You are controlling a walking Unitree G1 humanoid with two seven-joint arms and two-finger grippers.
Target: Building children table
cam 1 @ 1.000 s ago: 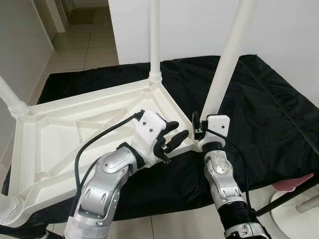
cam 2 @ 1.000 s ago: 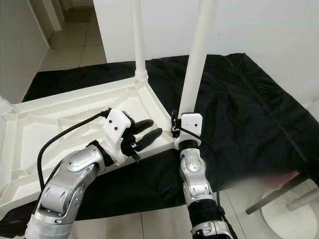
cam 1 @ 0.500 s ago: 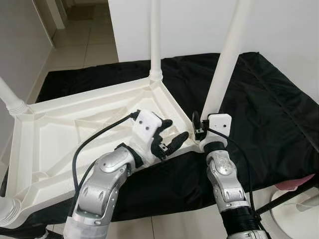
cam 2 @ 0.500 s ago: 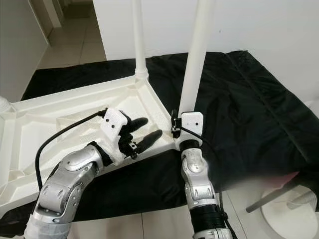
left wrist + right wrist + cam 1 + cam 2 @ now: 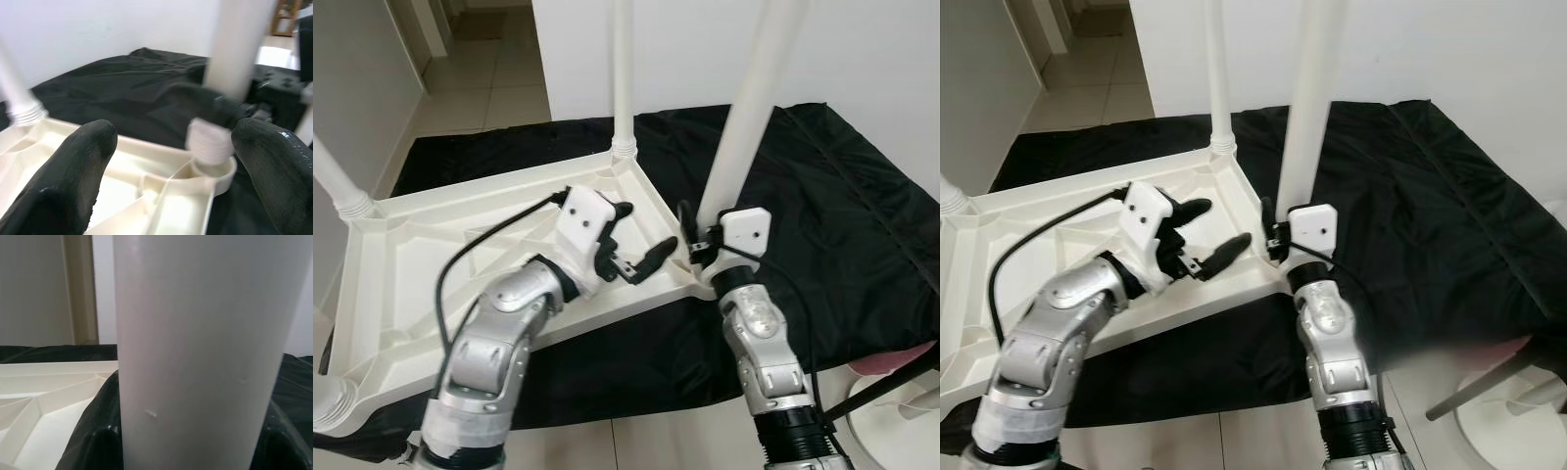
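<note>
left gripper [image 5: 641, 238] — risen, fingers spread wider

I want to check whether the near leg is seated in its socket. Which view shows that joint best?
The left wrist view: the leg thread sits just above the socket, between the open left end effector's fingers. The eye views hide it behind the right end effector; the right wrist view shows bare shaft.
</note>
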